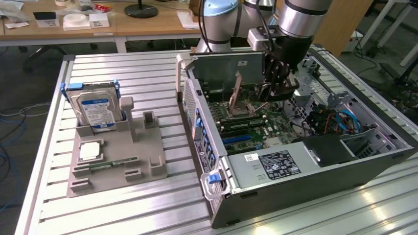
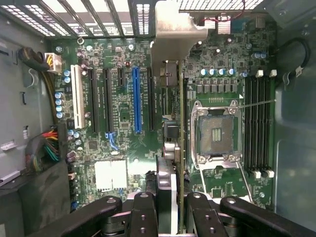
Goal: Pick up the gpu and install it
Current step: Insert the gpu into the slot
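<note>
I have the gpu (image 2: 180, 148) pinched edge-on in my gripper (image 2: 168, 207), hanging inside the case (image 1: 365, 161) straight ahead of the fingers. Its long axis runs parallel to the blue slot (image 2: 137, 101), which lies just off to one side.

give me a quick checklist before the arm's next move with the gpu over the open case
1. gpu in the gripper: ok, the card is seen edge-on between the fingers, with its metal bracket at the far end.
2. Card inside the computer case: ok, the gripper hangs above the motherboard.
3. Card seated in a slot: not ok, it is above the board, not yet in.
4. Card lined up with the blue slot: not ok, it hangs to one side, between the slots and the CPU socket.
5. Slots free of parts: ok, all look empty.
6. Cables away from the slots: ok, bundled at the case wall.
</note>
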Motion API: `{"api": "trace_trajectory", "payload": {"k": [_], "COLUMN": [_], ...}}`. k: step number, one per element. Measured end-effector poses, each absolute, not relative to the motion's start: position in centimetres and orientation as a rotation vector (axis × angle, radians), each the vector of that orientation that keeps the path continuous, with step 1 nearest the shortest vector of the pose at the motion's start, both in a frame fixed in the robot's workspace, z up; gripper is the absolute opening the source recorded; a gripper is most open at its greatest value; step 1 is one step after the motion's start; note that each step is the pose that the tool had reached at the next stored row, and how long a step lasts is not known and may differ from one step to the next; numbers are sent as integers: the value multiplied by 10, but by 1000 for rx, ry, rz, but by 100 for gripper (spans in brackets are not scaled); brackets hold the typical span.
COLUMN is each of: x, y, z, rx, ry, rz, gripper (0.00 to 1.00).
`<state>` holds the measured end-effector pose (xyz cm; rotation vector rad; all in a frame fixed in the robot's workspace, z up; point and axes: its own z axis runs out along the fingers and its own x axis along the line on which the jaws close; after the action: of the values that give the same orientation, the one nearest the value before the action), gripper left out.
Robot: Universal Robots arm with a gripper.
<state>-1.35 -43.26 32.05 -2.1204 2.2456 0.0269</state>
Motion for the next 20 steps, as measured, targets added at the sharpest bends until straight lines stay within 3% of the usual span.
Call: {"api": "trace_trajectory", "payload": {"k": [6, 20], "x": [-39, -51], "y": [-452, -453], "z": [308, 295], "rx": [-2129, -2157], "ry": [2235, 2208], "rz": [30, 31], "gripper": [28, 28]}}
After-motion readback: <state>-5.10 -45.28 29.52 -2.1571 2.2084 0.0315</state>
